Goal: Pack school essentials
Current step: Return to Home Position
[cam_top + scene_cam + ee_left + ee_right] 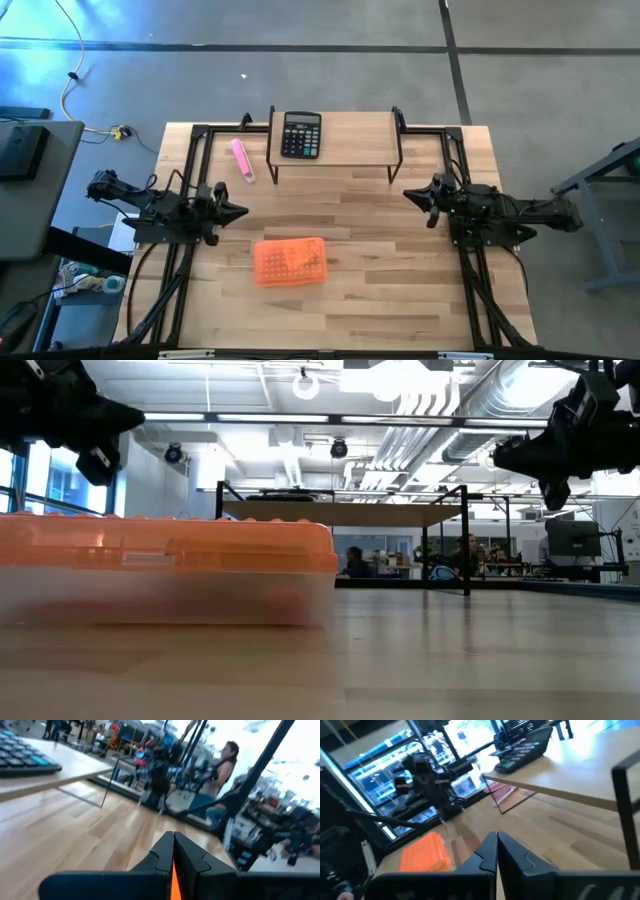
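Note:
An orange lidded box (290,262) lies flat on the wooden table near its front, left of centre; it also shows in the low view (165,570) and the right wrist view (424,852). The stationery itself is in view. My left gripper (240,211) is shut and empty above the table's left side, left of and beyond the box. My right gripper (408,193) is shut and empty above the table's right side. Their shut fingertips show in the left wrist view (173,837) and the right wrist view (497,837).
A black calculator (301,134) lies on a low wooden shelf (350,150) with black legs at the table's far edge. A pink stapler (243,160) lies on the table left of the shelf. People show in the room beyond the table (220,770).

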### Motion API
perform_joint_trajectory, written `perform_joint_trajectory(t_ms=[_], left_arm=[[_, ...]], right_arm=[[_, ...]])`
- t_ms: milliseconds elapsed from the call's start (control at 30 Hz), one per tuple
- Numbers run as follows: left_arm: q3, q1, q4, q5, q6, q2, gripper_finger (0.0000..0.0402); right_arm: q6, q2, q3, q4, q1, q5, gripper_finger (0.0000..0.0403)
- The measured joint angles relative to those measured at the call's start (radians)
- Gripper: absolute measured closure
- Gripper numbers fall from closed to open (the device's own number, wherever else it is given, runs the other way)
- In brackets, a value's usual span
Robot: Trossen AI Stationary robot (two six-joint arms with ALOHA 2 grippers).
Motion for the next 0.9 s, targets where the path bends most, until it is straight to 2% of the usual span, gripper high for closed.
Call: perform_joint_trajectory(t_ms=[167,400,533,900], left_arm=[[-0.003,0.001,-0.001,-0.014,0.036,0.021,0.0401],[-0.003,0.001,-0.001,-0.021,0.219,0.060,0.0401],[-0.003,0.001,-0.001,-0.049,0.317,0.066,0.0401],[-0.003,0.001,-0.001,-0.066,0.301,0.065,0.0401]], right_arm=[[-0.066,0.009,0.000,-0.003,0.000,-0.005,0.0403],[-0.138,0.045,0.000,-0.003,0.000,0.039,0.0403],[-0.234,0.064,0.000,-0.003,0.000,0.051,0.0403],[-0.219,0.068,0.001,-0.003,0.000,0.054,0.0403]])
